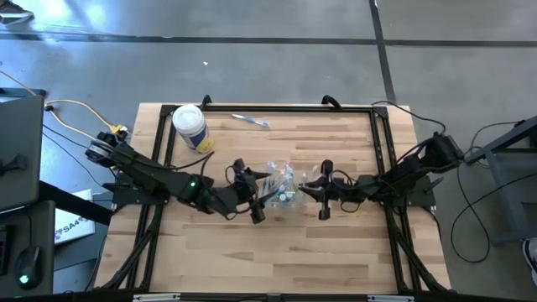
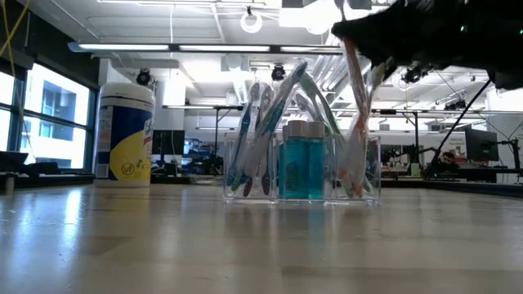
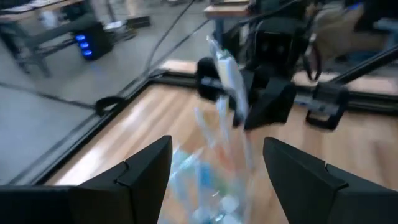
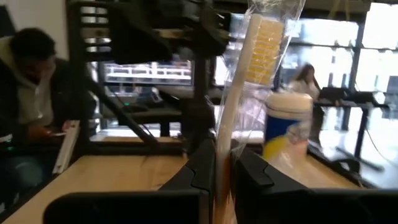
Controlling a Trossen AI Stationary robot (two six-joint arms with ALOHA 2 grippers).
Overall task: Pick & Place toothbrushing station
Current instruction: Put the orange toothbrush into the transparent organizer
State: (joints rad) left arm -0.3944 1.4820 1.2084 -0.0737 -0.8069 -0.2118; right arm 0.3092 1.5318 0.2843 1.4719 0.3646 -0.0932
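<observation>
The toothbrushing station (image 2: 302,167) is a clear holder in the middle of the table (image 1: 281,186). Pastel toothbrushes and blue white-capped bottles (image 2: 303,163) stand in it. My right gripper (image 1: 305,188) is at its right side, shut on a wrapped toothbrush (image 4: 249,74) with a white handle. My left gripper (image 3: 217,180) stands open at the station's left side (image 1: 260,196), its fingers in the air well above the holder. One more toothbrush (image 1: 250,120) lies flat near the far edge. My right gripper pinches the toothbrush handle (image 4: 222,177) between its two fingers, below the bristle head (image 4: 265,42). The fingers come roughly level from the table's right and lie across the brush. The brush stands nearly upright, head up, and its handle (image 2: 356,122) runs down into the station's right compartment.
A white-lidded canister with a yellow label (image 1: 190,127) stands at the far left of the table. Black frame rails (image 1: 277,107) run along the table's edges. The near half of the table (image 1: 277,260) is bare wood. People sit beyond the table (image 4: 25,93).
</observation>
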